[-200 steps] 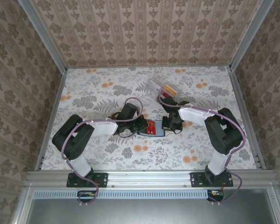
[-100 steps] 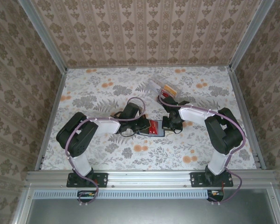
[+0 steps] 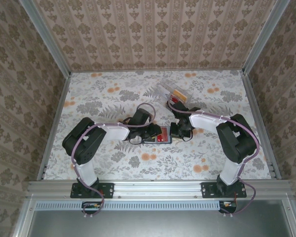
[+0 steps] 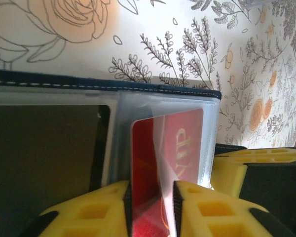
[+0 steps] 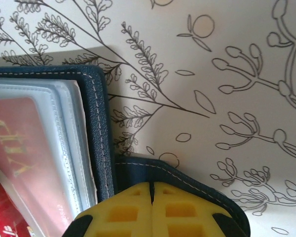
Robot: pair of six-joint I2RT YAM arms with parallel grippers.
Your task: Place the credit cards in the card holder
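While the card holder (image 3: 157, 139) lay open midway across the worktop (image 3: 113, 101), pinned by closed right jaws, a red card (image 4: 160, 163) was half-sleeved between narrow left jaws, grip untellable; pushing it home was judged next.

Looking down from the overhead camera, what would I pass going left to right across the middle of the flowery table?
left arm → left gripper → red card, sitting in the card holder → right gripper → right arm
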